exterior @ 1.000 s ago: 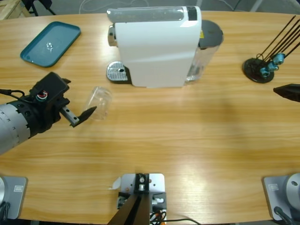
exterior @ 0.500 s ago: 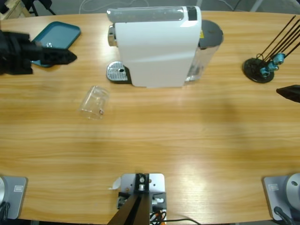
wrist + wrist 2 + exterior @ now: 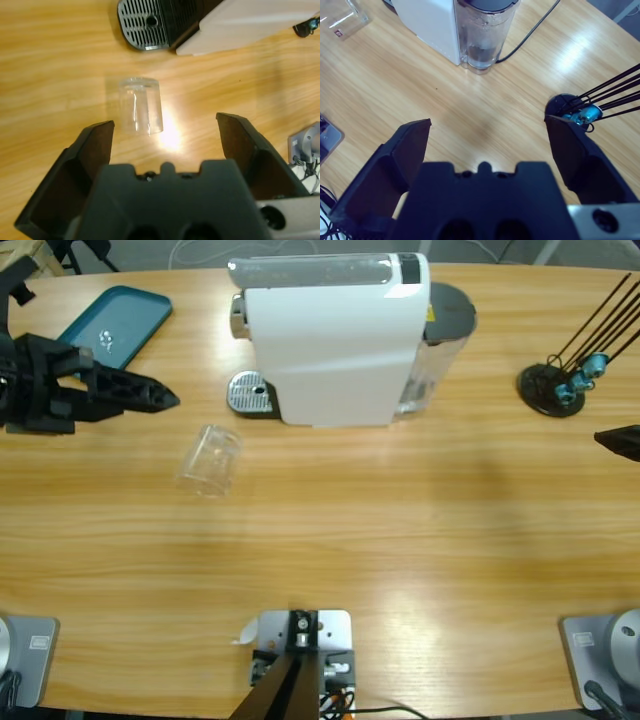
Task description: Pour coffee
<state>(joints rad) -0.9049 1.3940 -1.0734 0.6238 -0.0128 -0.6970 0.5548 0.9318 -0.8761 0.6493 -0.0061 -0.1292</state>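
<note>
A clear glass tumbler lies on its side on the wooden table, left of the middle. The coffee is out of view; the tumbler looks empty. My left gripper reaches in from the left edge with its jaws open, up and to the left of the tumbler and apart from it. In the left wrist view the tumbler lies ahead of the open left gripper, beyond the fingertips. My right gripper is open and empty; only its tip shows at the right edge.
A white coffee machine stands at the back middle, with a round metal drip tray on its left and a water tank on its right. A teal tray lies at back left. A black stand with rods is at the right.
The left arm left the tumbler's side, swung up toward the teal tray, then came right and down a little. The tumbler stays on its side. The right gripper tip drew back slightly.
</note>
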